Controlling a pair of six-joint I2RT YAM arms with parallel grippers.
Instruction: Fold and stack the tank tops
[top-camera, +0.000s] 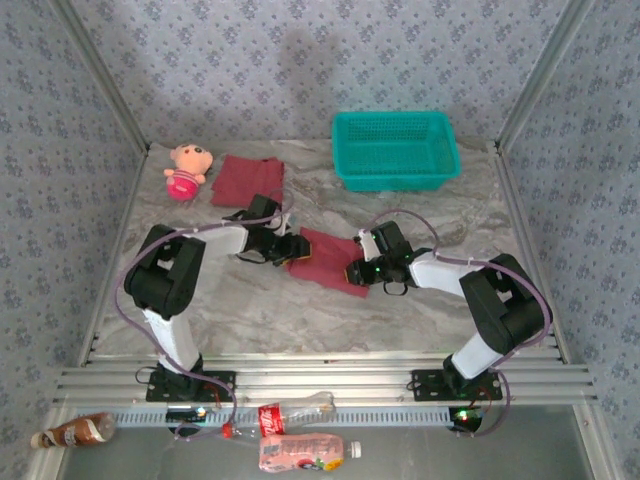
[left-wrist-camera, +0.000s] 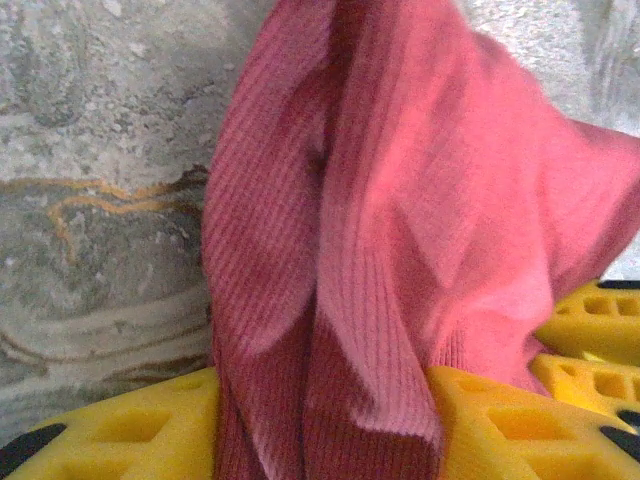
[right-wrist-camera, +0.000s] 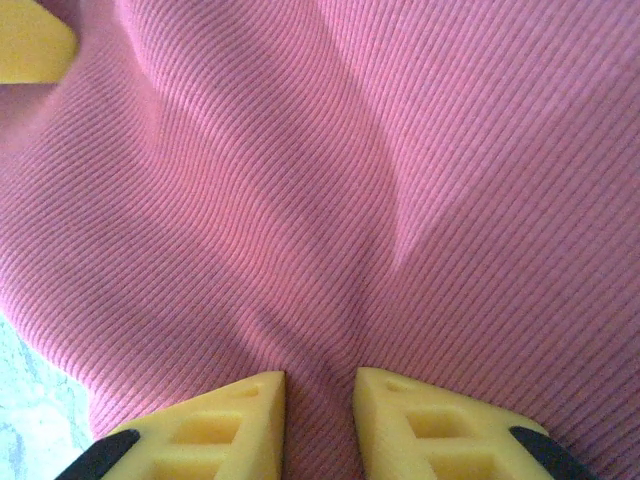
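1. Pinching the tank top (top-camera: 322, 258) in the right tool (right-wrist-camera: 318, 385), fingers nearly together.
2. Opening the left tool around a bunched fold, fingers half spread.
3. Folding on the table (top-camera: 300, 320); next, probably laying the held edge across, then stacking on the folded tank top (top-camera: 248, 180).

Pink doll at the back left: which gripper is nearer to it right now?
Left. The left gripper sits at the left end of the near tank top, in front and right of the pink doll; the right gripper is at that top's right end, farther off.
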